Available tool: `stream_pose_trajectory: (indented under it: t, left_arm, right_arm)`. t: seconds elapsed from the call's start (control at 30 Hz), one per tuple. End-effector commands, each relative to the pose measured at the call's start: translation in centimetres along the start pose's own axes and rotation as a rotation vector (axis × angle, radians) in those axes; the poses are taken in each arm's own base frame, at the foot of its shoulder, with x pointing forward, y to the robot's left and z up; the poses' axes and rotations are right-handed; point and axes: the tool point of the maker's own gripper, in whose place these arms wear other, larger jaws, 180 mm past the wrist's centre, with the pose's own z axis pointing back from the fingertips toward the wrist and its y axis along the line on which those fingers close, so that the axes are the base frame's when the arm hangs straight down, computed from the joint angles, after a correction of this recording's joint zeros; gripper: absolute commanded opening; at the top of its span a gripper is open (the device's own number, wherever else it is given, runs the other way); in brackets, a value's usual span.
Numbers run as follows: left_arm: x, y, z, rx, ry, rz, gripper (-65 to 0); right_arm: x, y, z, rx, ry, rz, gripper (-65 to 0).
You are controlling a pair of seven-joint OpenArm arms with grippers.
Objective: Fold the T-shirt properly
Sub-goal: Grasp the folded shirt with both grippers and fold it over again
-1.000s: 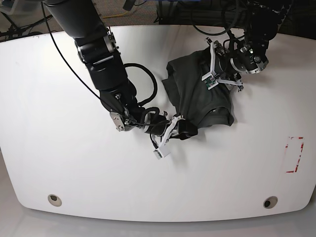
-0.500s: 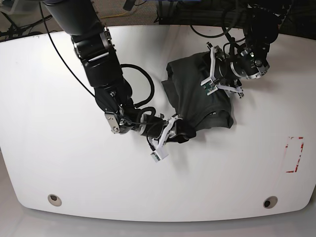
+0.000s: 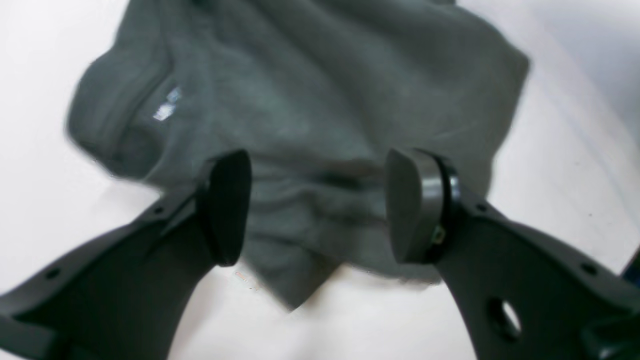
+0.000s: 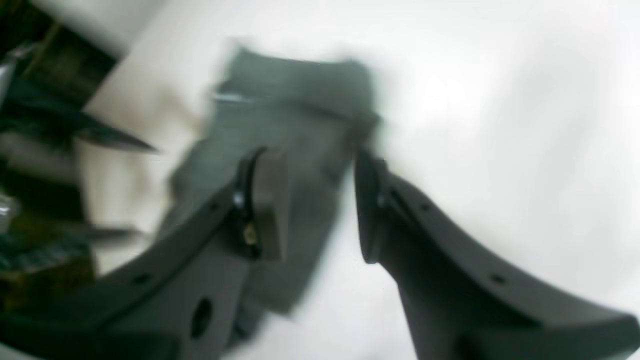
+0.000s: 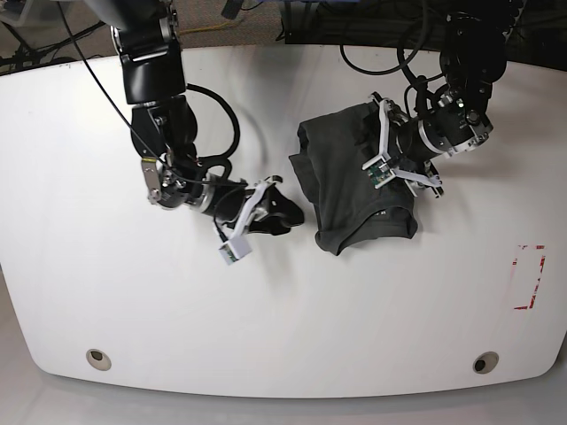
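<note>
The dark charcoal-grey T-shirt (image 5: 345, 190) lies bunched in a wrinkled heap on the white table (image 5: 133, 301), right of centre. My left gripper (image 5: 388, 150) hovers over its right part with jaws open. In the left wrist view the shirt (image 3: 310, 90) fills the space behind that open gripper (image 3: 317, 205), and no cloth is pinched. My right gripper (image 5: 254, 220) is open and empty above the table just left of the shirt, apart from it. The blurred right wrist view shows the shirt (image 4: 300, 125) beyond the open right gripper (image 4: 320, 205).
A red tape rectangle (image 5: 529, 276) marks the table's right side. Two round holes (image 5: 98, 359) (image 5: 483, 362) sit near the front edge. Cables and dark equipment (image 5: 310, 18) lie behind the table's back edge.
My right gripper moved away from the shirt's lower left edge and drew back to the left. My left gripper rose slightly over the shirt.
</note>
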Motion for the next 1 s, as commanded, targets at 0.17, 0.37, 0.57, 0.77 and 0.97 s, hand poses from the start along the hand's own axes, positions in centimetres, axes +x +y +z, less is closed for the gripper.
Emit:
stream_pose_trajectory:
  t: [0.17,0.37,0.57,0.77,0.97]
  left_arm:
    - [3.8,6.2,1.7,0.161,-0.111,0.021,-26.0]
    - [6.7,7.7,-0.1,0.155,-0.182,0.090,-26.0]
    - [7.9,8.2,-2.5,0.107,-0.193,0.156,-25.7]
    - [8.0,7.6,-4.1,0.062,-0.188,0.197,-25.7]
    - [7.5,7.0,-5.4,0.027,-0.169,0.229,-25.7]
  right_arm:
    - [-1.2,0.6,2.4,-0.002,-0.031,0.009,-44.7]
    - [-3.2,4.9,2.4,0.067,0.003,0.054,-44.7]
    - [-4.2,9.5,1.2,0.168,0.032,0.097,-44.7]
    - [-3.7,11.1,-0.5,0.172,0.015,0.029,-44.7]
    - [-5.7,10.1,-2.9,0.178,0.093,-0.015,-44.7]
